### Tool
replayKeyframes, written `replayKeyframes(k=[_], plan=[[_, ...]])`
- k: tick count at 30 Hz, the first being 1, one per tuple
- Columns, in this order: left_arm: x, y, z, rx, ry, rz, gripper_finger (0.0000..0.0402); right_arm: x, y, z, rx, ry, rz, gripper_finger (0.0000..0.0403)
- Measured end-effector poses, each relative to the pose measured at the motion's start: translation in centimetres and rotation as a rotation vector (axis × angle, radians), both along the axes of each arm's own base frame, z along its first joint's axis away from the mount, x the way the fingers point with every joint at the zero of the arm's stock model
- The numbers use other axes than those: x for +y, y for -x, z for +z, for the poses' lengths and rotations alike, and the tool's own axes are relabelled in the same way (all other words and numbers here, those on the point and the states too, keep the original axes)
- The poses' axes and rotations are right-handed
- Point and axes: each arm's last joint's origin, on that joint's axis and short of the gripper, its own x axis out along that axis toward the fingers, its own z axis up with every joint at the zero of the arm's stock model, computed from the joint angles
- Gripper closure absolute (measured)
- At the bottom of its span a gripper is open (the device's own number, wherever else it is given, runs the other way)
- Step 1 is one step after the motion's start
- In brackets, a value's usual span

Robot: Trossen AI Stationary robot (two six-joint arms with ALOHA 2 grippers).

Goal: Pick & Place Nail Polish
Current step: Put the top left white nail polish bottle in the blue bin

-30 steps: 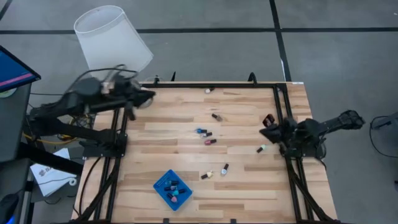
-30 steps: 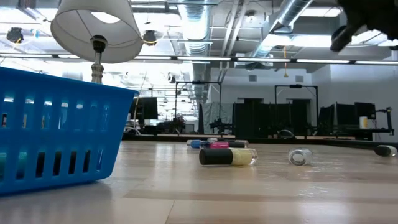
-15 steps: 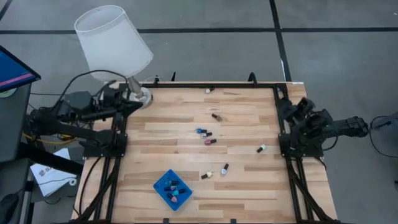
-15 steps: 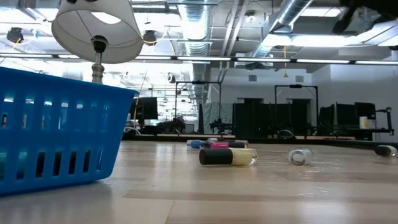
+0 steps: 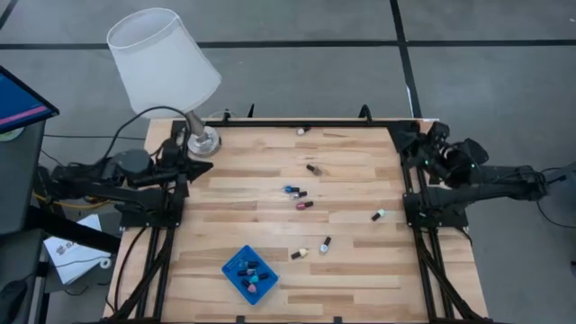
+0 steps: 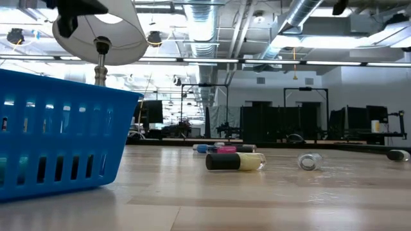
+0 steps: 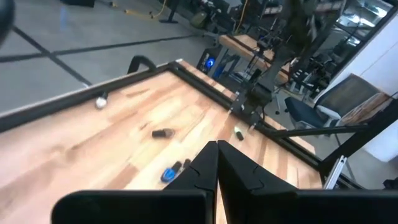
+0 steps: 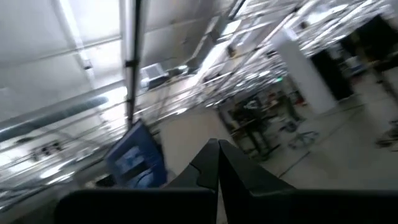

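Note:
Several nail polish bottles lie on their sides, scattered on the wooden table: one at the far edge [image 5: 304, 130], one dark [image 5: 313, 168], a blue and red group [image 5: 297, 196] at the middle, one toward the right [image 5: 379, 215], and two nearer the front [image 5: 310, 249]. More bottles lie in the blue tray [image 5: 249, 273] near the front. My left gripper [image 5: 200, 166] is shut and empty at the table's left edge; its wrist view [image 7: 216, 149] looks across the table. My right gripper [image 5: 402, 142] is shut and empty at the far right corner, tipped upward [image 8: 217, 148].
A white lamp [image 5: 166, 63] stands with its base [image 5: 202, 141] on the far left corner, close to my left gripper. Black frame rails [image 5: 409, 180] run along the table's left, right and far edges. In the low view the blue tray's wall [image 6: 58, 135] fills the left.
My left gripper has drawn back from beside the lamp base toward the table's left and near edges. My right gripper has pulled away from the bottles toward the far right corner and tipped upward. The bottles and the tray have stayed where they were.

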Motion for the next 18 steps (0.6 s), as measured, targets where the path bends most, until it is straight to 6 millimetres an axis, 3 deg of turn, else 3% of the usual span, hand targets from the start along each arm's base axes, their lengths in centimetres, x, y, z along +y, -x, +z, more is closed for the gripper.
replayKeyframes(k=[7,12,18], plan=[[-0.1,0.1,-2.4,-0.001,0.017,-0.011,0.0401,-1.7,-1.7,3.2,0.084,0.058,-0.197,0.0403],[-0.3,0.1,-3.9,0.001,0.055,-0.020,0.0401,-4.3,-5.9,3.6,0.420,0.048,-0.306,0.0403],[-0.5,-0.2,-4.9,0.012,0.092,-0.030,0.0401,-8.8,-11.0,3.2,0.810,-0.051,-0.391,0.0403]])
